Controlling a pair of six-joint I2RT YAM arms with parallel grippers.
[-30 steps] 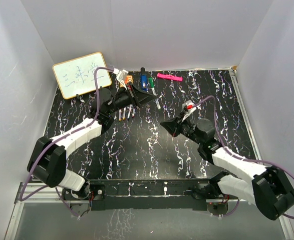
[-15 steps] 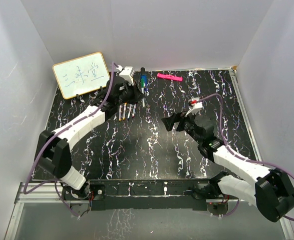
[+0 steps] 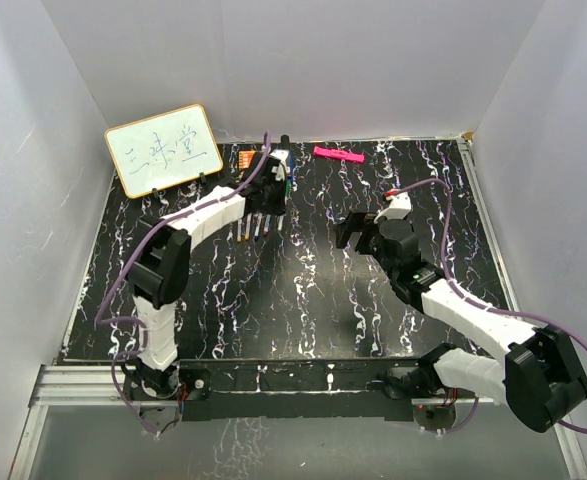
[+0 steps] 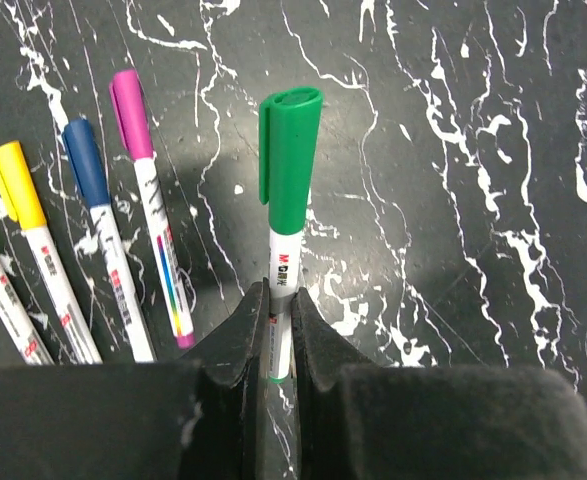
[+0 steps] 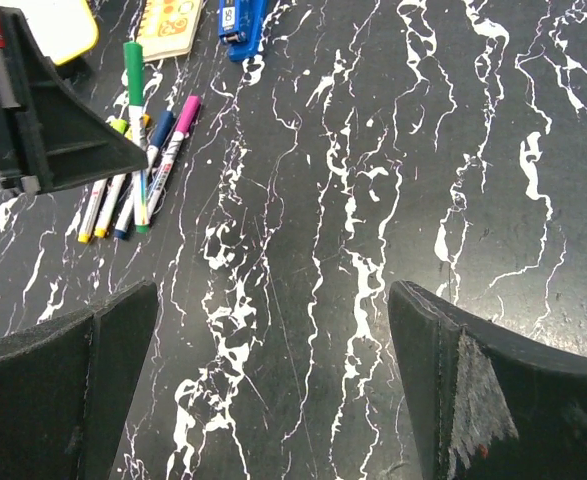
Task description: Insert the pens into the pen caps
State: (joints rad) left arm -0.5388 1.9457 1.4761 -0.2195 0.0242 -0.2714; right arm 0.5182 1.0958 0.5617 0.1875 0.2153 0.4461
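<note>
- While the black marbled table (image 3: 303,290) fills the floor between white walls, a yellow-framed whiteboard (image 3: 160,150) stands at its far left corner.
- Reaching to the far side near that board, the left gripper (image 4: 278,300) is pinched narrow on the white barrel of the green pen (image 4: 283,250), close to its bare end; whether the pen rests on the table cannot be told.
- Over mid-table, the right gripper (image 5: 273,290) hangs with its fingers spread wide above bare tabletop.
- Four more pens (image 4: 148,210) lie side by side just left of the held one, topped magenta, blue, yellow and light green.
- On the held pen sits the green cap (image 4: 289,145), pointing away from the wrist.
</note>
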